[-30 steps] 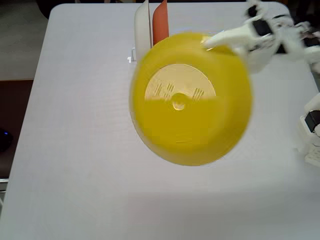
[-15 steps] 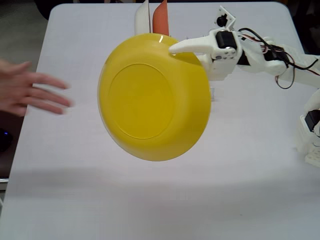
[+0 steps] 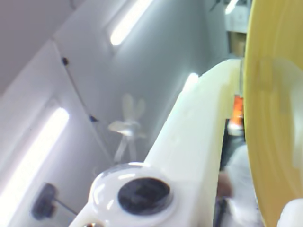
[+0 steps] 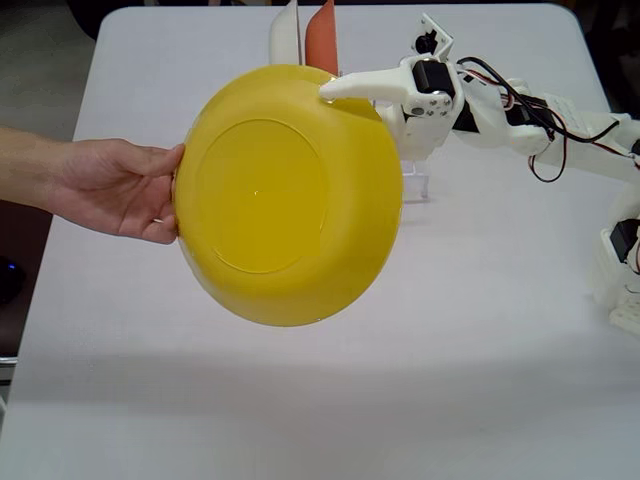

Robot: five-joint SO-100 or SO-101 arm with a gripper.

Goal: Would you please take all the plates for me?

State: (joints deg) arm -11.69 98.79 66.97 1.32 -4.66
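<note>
End effector (image 4: pixel 335 92) pinches yellow plate (image 4: pixel 285 195) rim; hand (image 4: pixel 120 187) touches opposite edge.

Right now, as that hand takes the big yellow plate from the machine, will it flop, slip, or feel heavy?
Probably stiff: the yellow plate keeps its round shape though the end effector pinches only its rim. Likely light, since so slim a grip holds it up. Its glossy surface may be slippery for the hand at its edge.

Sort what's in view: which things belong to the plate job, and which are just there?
Job: yellow plate in the gripper, hand at its rim, cream plate, orange plate.
Just there: rack, table.
</note>
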